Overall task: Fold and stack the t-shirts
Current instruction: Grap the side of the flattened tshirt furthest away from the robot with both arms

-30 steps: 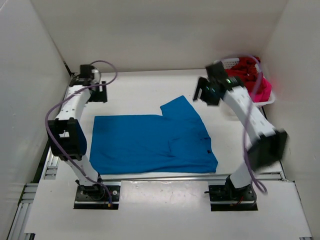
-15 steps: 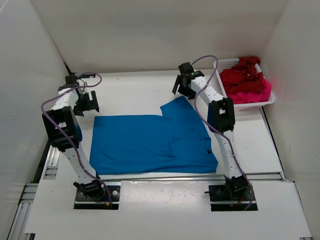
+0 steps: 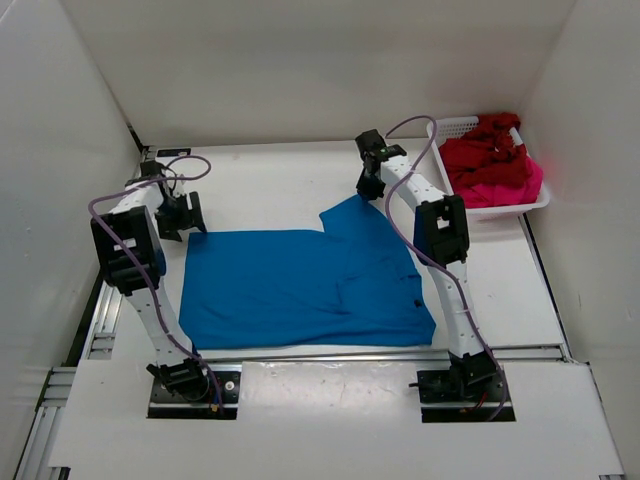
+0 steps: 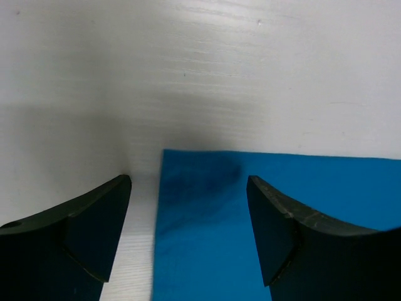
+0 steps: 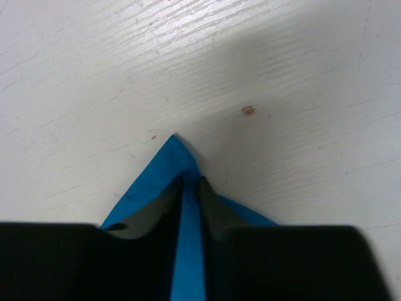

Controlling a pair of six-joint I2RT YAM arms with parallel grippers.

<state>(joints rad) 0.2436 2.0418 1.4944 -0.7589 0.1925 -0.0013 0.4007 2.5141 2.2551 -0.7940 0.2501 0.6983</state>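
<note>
1. Across the middle of the white surface (image 3: pixel 280 175) lies a bright blue short-sleeved cloth t-shirt (image 3: pixel 300 285), spread flat. One sleeve juts out toward the far right.
2. At that sleeve's tip the right fingers (image 5: pixel 216 210) are pressed together on a pinch of the blue cloth. A small point of fabric pokes out past them onto the surface.
3. At the shirt's far left corner the left fingers (image 4: pixel 88 226) stand spread wide. One is over bare surface just beside the edge and the other is over the cloth, with the corner between them. Whether they touch the fabric I cannot tell.
4. At the far right corner, well apart from the blue shirt, a dark red cloth t-shirt (image 3: pixel 480 150) and a bright pink-magenta cloth t-shirt (image 3: pixel 515 185) lie crumpled together in a white plastic mesh basket (image 3: pixel 453 126). The red one sits on the far side and the pink one nearer, bulging over the right rim.
5. Around the surface rise plain white walls (image 3: pixel 300 70) on three sides.
</note>
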